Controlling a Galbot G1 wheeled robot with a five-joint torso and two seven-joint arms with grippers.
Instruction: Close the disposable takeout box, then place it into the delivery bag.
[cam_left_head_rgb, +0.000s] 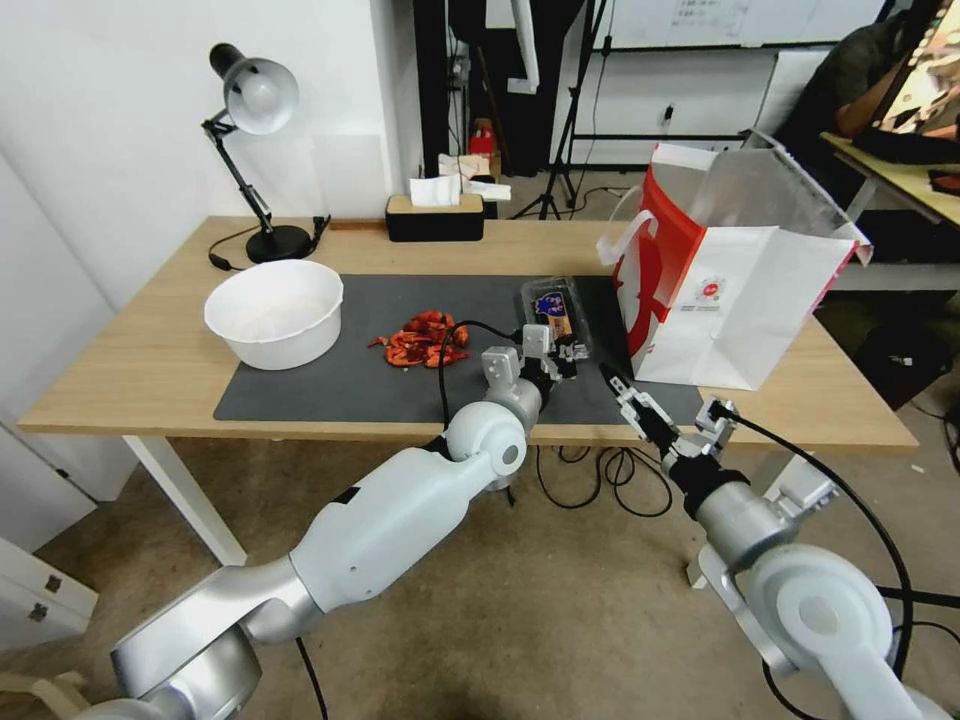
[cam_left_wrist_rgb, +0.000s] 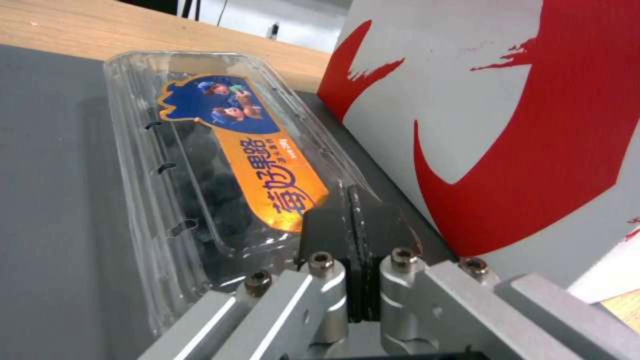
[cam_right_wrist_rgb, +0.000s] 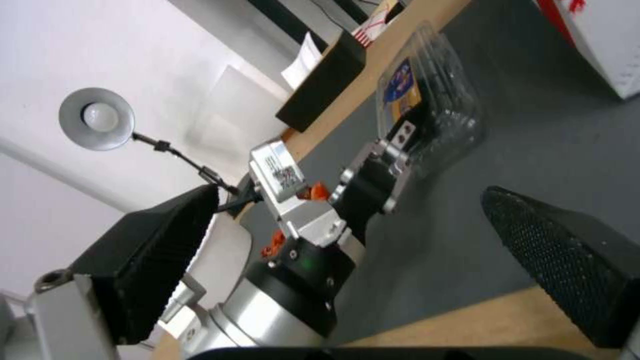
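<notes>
The takeout box lies flat, long side pointing away, left gripper pinching its near end.

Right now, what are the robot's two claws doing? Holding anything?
Left gripper: shut, pads pressed together at the near end of the takeout box, pinching its thin rim.
Right gripper: open, empty, above the table's front edge.

Wall: you face a plain white wall behind the table's left side.
Table: your light wooden table stands on white legs and carries a dark grey mat.
Lamp: a black desk lamp stands at the back left.
Floor: bare brownish concrete with loose black cables.
</notes>
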